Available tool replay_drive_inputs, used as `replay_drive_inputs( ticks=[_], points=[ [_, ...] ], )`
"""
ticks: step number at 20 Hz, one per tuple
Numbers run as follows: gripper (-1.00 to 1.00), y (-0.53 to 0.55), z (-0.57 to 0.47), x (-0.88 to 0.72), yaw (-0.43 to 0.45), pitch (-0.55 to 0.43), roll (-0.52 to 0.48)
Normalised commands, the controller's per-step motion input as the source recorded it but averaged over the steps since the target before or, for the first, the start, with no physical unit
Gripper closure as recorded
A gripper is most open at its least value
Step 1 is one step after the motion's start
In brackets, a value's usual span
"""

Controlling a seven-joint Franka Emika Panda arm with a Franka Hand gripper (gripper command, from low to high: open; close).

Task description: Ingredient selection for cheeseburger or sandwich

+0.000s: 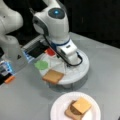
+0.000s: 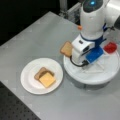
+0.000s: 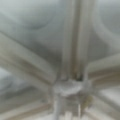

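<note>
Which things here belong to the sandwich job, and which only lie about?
Belong to the job:
- stack on the white plate: toast slice, dark patty, cheese square
- second toast slice on the divided tray
- tool: hidden under the arm, above the tray
- green leaf piece

Lying about:
- red disc

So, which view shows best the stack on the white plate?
A front view shows the stack best: the whole plate is in frame, with cheese lying on the patty and toast. In a front view the plate is cut at the bottom edge. The wrist view shows only the tray's dividers, no stack.
</note>
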Motion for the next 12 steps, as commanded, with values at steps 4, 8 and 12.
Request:
replay_drive_inputs(
  ticks=[4,8,12],
  points=[
    [-1.00,0.09,0.46,0.00,-0.099,0.203,0.075],
    [-1.00,0.03,0.26,-0.02,-0.180,0.108,0.076],
    [-1.00,-0.14,0.19,-0.17,-0.513,-0.059,0.022]
  ],
)
